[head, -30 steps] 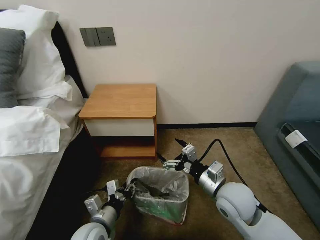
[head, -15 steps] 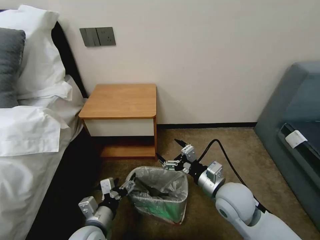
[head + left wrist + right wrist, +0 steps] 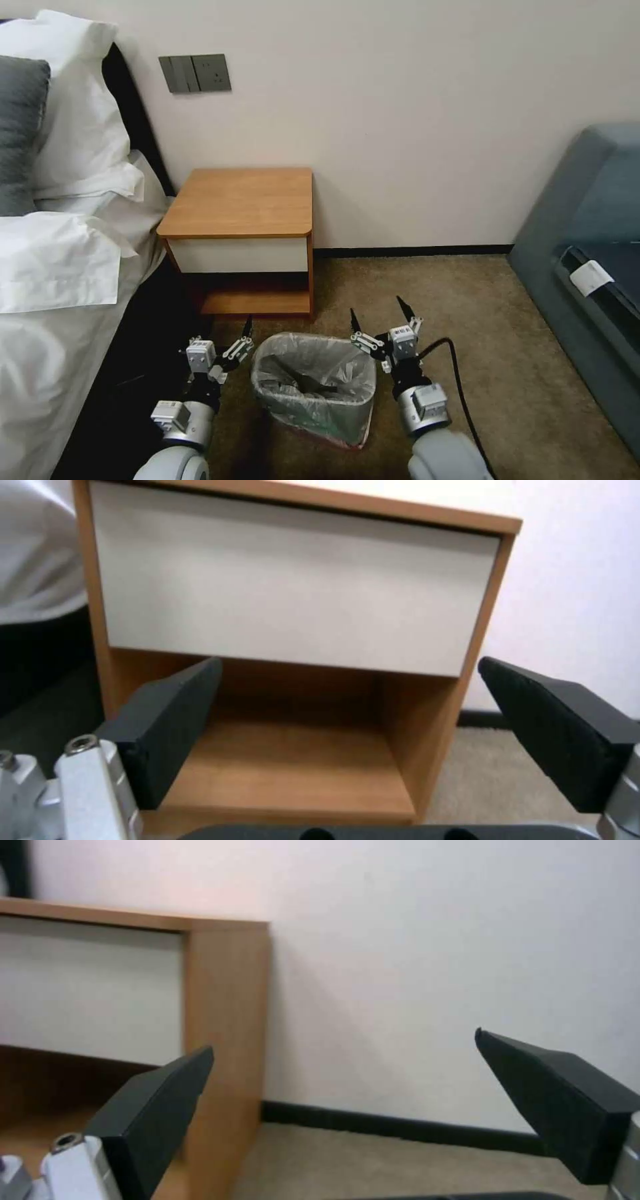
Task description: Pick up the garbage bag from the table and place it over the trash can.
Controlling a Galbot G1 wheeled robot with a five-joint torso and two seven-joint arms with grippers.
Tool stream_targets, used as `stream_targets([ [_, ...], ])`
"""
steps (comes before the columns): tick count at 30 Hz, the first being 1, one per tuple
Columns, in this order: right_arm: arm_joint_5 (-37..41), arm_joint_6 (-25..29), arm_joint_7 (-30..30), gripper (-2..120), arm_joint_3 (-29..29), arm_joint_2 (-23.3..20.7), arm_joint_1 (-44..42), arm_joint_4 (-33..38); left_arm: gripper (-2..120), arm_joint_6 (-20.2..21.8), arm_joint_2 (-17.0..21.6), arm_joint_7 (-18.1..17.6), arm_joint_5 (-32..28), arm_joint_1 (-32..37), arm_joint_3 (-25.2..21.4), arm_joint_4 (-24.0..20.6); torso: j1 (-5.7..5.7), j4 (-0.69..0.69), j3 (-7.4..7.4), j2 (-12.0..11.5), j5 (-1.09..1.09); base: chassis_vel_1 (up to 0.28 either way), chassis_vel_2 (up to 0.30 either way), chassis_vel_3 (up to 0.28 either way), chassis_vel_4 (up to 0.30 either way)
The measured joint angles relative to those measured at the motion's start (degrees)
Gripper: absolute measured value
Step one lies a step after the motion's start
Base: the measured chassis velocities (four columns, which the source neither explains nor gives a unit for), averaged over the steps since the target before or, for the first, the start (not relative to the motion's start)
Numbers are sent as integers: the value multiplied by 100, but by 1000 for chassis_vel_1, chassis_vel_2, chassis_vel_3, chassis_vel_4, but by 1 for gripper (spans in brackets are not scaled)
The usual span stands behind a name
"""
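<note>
Head view is showing me the garbage bag [image 3: 313, 373] already lining the trash can [image 3: 320, 413] on the floor in front of the bedside table [image 3: 240, 203]. I'm judging it light, thin, crinkly and slippery, best pinched at the folded rim. My left pincer [image 3: 230, 347] and right pincer [image 3: 381, 327] are hanging open and empty, just beside the can on either side, touching nothing.

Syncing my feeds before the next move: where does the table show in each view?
Head view: table against the wall, beyond the trash can.
Left wrist view: table head-on, past the open left gripper.
Right wrist view: table's side panel, past the open right gripper.
Shared landmark: white drawer front.
</note>
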Motion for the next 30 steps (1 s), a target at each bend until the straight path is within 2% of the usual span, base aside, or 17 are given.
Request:
stream_targets([
  [2,-118,227,-199,100,249,250,-168,-88,97,-182,-24,24,2,-12,-23,135,0,-1,0,0,-1,0,0,0,0],
  [6,-111,313,-288,100,334,348,-249,-134,97,-203,-32,13,-48,-2,-33,157,0,-1,0,-1,0,0,0,0,0],
  [30,-44,286,-323,100,324,324,-232,-128,97,-161,-37,-18,-80,12,-35,150,0,-1,0,-1,0,0,0,0,0],
])
